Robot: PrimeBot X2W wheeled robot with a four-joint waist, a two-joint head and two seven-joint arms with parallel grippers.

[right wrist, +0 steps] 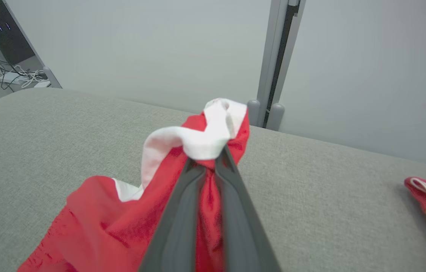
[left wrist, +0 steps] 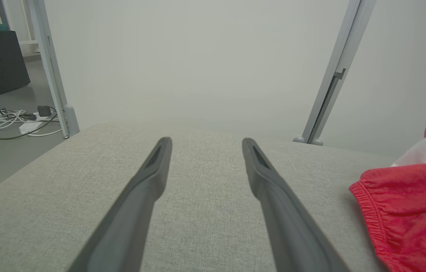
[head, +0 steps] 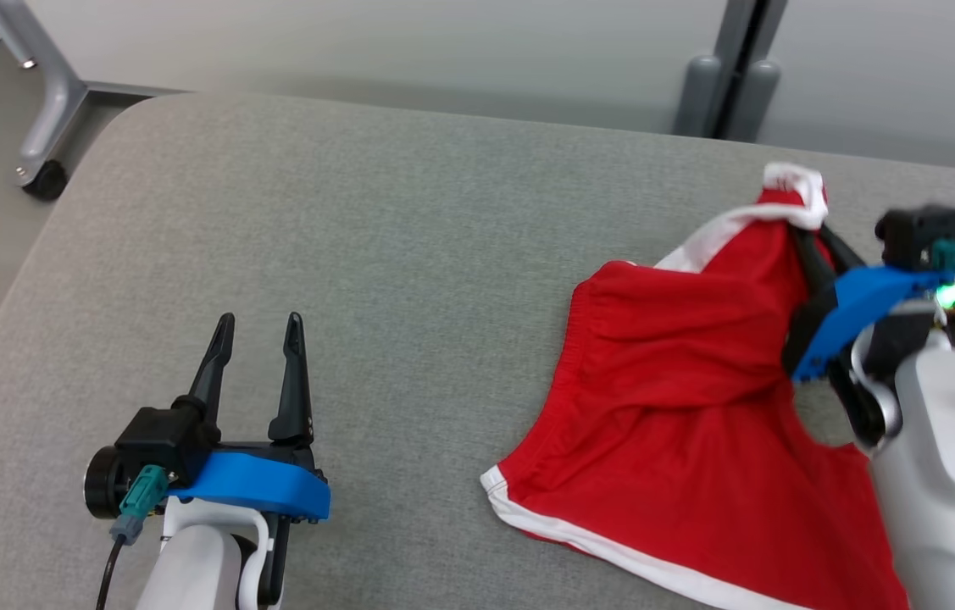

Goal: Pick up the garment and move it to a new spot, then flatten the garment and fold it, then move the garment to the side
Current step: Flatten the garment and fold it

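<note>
- red cloth garment with white trim (head: 680, 407): soft, matt fabric with a fine texture, puckered along its stitched hem, rumpled near the tabletop's right edge.
- grey upholstered tabletop (head: 358, 254): coarse woven cloth, matt and flecked.
- left gripper (head: 261, 320) and right gripper (right wrist: 208, 158): fingers of smooth, dark, matt plastic.
- blue plastic bracket (head: 257, 496) behind the left fingers: smooth, slight sheen.
- pale forearm shell (head: 952, 474): smooth, glossy plastic.
- grey frame leg (head: 49, 93) beyond the far left corner: smooth, satin metal.
</note>
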